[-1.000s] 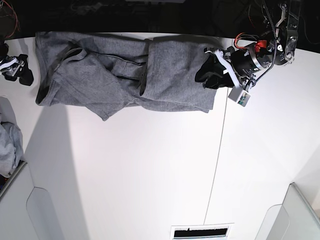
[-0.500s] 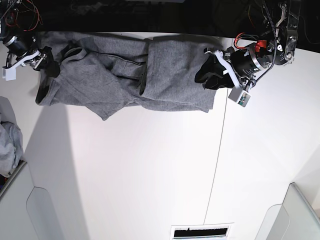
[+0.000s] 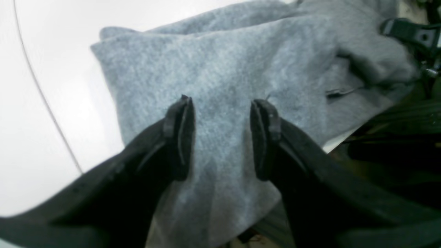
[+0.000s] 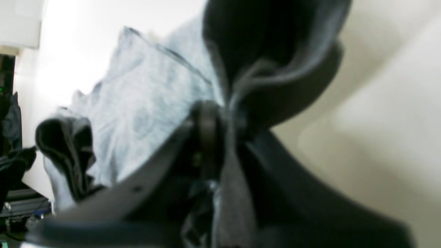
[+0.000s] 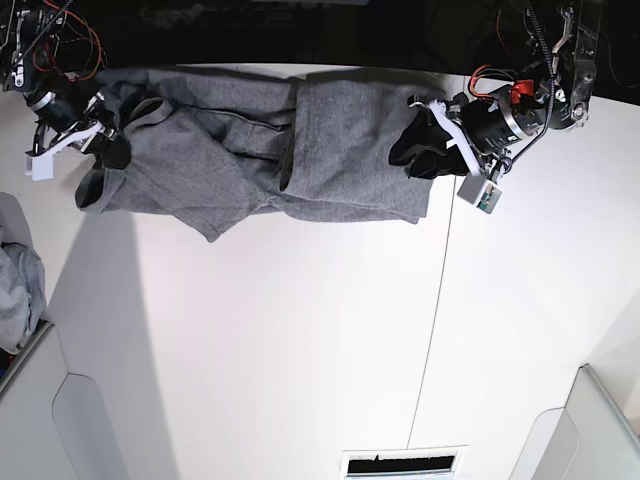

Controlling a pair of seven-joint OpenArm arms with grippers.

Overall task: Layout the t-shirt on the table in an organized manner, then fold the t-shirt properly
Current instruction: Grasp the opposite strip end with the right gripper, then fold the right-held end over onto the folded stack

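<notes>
Right claw point(image 5: 108, 150) has moved onto the shirt's upper-left edge and pinched its dark seam; left claw point(image 5: 418, 140) unchanged, jaws wide over fabric. The t-shirt point(image 5: 250, 150), rumpled heather-grey knit, lies along the top of the smooth white counter point(image 5: 300, 350).

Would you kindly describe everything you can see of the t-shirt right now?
The t-shirt is heather dark-grey knit cloth with darker seam edges, lying crumpled and partly folded over itself along the far edge of the white table. The right gripper is shut on its edge at one end, cloth pinched between the fingers. At the other end, the left gripper stands open, its fingers over the fabric.
</notes>
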